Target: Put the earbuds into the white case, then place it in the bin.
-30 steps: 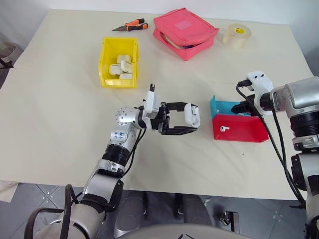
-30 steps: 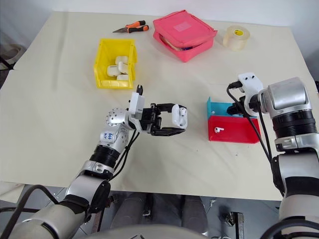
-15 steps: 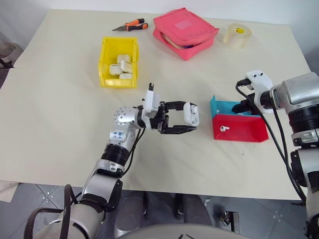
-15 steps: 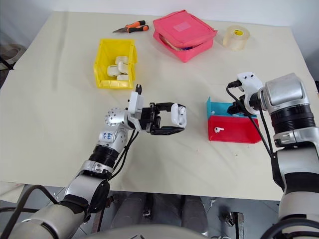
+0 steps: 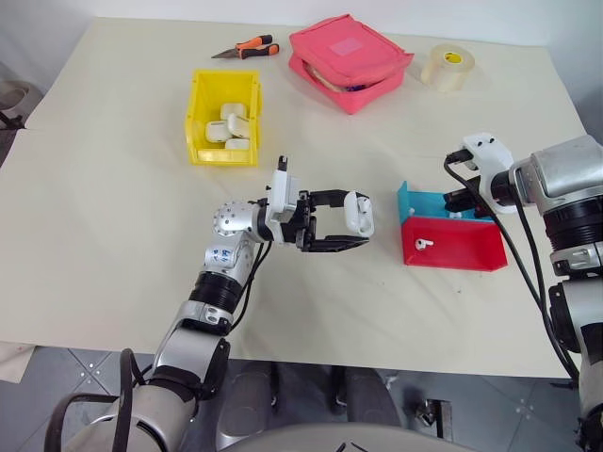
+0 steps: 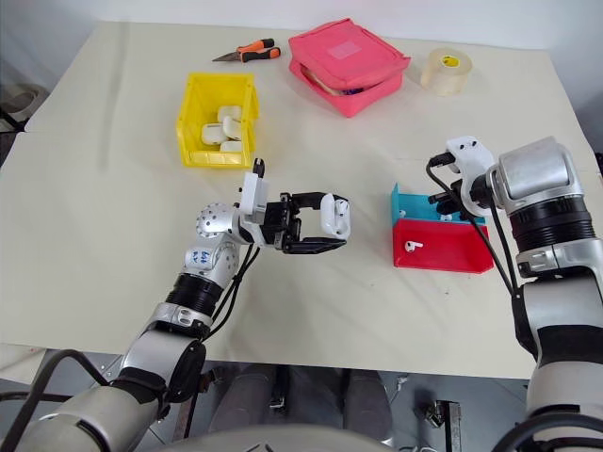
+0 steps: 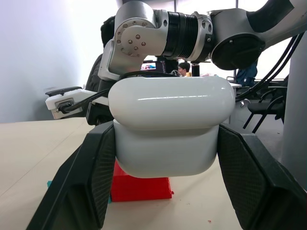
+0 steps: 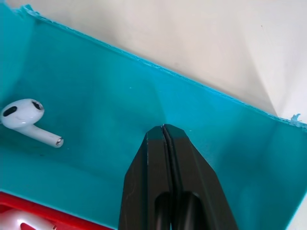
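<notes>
My left gripper (image 5: 356, 222) hangs above the middle of the table, shut on the white case (image 5: 359, 213), a glossy rounded box whose lid seam shows in the left wrist view (image 7: 168, 127). To its right lies a small tray with a red (image 5: 462, 250) and a blue compartment (image 8: 120, 86). My right gripper (image 8: 163, 128) is down in the blue compartment, shut with nothing between its fingers. One of the earbuds (image 8: 26, 117) lies loose on the blue floor beside it, untouched. Another earbud (image 5: 424, 243) rests in the red part. The yellow bin (image 5: 199, 118) stands at the far left with several white cases inside.
A pink zip pouch (image 5: 350, 58) sits at the back centre, a roll of tape (image 5: 448, 67) to its right and orange-handled pliers (image 5: 247, 47) to its left. Bare tabletop lies between the bin and my left gripper. The table's front edge runs close under both arms.
The right gripper's fingers have drawn together over the blue compartment, closing on nothing. The left arm and the case have stayed still.
</notes>
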Tool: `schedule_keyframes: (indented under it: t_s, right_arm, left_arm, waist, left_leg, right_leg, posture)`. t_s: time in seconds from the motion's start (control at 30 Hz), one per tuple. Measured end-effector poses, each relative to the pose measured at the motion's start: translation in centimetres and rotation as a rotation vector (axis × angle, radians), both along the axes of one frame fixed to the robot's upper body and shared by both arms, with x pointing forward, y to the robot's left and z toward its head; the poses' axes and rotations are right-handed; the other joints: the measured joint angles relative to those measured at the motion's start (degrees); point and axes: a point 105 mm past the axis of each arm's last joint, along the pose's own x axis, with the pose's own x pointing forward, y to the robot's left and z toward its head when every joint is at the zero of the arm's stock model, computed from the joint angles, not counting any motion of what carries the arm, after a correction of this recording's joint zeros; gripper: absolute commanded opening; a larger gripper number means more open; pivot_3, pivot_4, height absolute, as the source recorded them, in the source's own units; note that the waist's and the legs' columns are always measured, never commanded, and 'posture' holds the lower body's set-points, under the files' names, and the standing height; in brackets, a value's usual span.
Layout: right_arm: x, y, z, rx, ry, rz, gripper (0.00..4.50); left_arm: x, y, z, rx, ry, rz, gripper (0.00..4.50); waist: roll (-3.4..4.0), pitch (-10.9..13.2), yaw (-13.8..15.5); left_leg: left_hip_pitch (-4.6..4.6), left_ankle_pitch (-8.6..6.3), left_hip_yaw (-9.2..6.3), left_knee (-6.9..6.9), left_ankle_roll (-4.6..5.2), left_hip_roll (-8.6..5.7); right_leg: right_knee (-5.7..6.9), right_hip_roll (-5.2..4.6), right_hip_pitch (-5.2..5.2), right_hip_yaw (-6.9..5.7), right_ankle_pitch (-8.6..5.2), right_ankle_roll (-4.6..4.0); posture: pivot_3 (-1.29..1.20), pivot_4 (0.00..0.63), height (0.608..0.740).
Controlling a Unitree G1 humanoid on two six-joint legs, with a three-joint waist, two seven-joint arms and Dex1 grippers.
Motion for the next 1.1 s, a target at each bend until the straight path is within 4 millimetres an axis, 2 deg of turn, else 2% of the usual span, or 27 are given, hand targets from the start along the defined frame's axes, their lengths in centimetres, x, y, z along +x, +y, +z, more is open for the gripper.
schedule_keyframes:
  t_s: [0.2, 0.37, 0.43, 0.47, 0.53, 0.6, 1.1]
  right_arm:
    - [0.2, 0.1, 1.6, -0.02, -0.072, 0.033, 0.02]
    - [0.1, -1.2, 3.5, -0.118, -0.2, 0.148, 0.02]
    - [-0.3, -1.9, 3.5, -0.168, -0.205, 0.179, 0.02]
    - [-0.3, -2.0, 3.4, -0.173, -0.202, 0.183, 0.18]
    - [-0.4, -2.0, 3.4, -0.172, -0.196, 0.191, 0.58]
    - [-0.5, -2.0, 3.3, -0.169, -0.185, 0.193, 1.2]
    - [-1.4, -1.4, 1.7, -0.223, -0.045, 0.306, 1.2]
  left_arm:
    - [0.0, 0.0, 0.0, -0.001, 0.0, 0.0, 2.79]
    - [0.0, -0.1, 0.0, -0.002, 0.0, 0.0, 2.79]
    - [0.0, 0.0, 0.0, -0.001, 0.0, 0.004, 2.79]
    - [0.0, 0.0, 0.0, -0.001, 0.0, 0.003, 2.79]
    - [-0.1, -0.3, 0.0, -0.007, 0.002, -0.002, 2.79]
    - [-0.1, -0.5, 0.1, -0.015, 0.003, -0.006, 2.79]
    - [-0.1, -1.0, 0.1, -0.035, 0.006, 0.005, 2.79]
  waist:
    - [0.01, 0.0, 0.1]
    - [0.01, 0.0, 0.3]
    - [0.01, 0.0, 0.1]
    - [0.01, 0.0, 0.1]
    - [0.01, 0.0, 0.1]
    - [0.01, 0.0, 0.1]
    - [0.02, 0.0, 0.2]
  left_leg:
    - [0.0, 0.0, 0.0, 0.0, 0.0, -0.01]
    - [-0.03, 0.0, 0.09, -0.02, 0.0, -0.06]
    - [-0.03, -0.01, 0.14, -0.02, 0.01, -0.05]
    - [-0.03, 0.0, 0.15, -0.02, 0.0, -0.04]
    - [-0.02, 0.0, 0.14, -0.02, -0.01, 0.01]
    - [-0.02, 0.01, 0.14, -0.03, -0.03, 0.03]
    - [-0.03, 0.01, 0.07, 0.0, -0.02, -0.02]
  right_leg:
    - [-0.01, -0.01, 0.0, 0.0, 0.0, 0.0]
    - [-0.06, -0.03, 0.0, -0.04, 0.0, 0.0]
    - [-0.06, -0.03, 0.0, -0.04, 0.0, 0.0]
    - [-0.06, -0.02, 0.0, -0.05, 0.0, 0.0]
    - [-0.05, 0.02, 0.0, -0.07, 0.0, 0.0]
    - [-0.05, 0.03, 0.0, -0.08, 0.0, 0.0]
    - [-0.06, -0.02, 0.01, -0.08, 0.0, 0.0]
  posture:
    - [0.0, 0.15, 0.74]
    - [0.0, 0.15, 0.74]
    - [0.0, 0.15, 0.74]
    - [0.0, 0.15, 0.74]
    - [0.0, 0.15, 0.74]
    - [0.0, 0.15, 0.74]
    - [0.0, 0.15, 0.74]
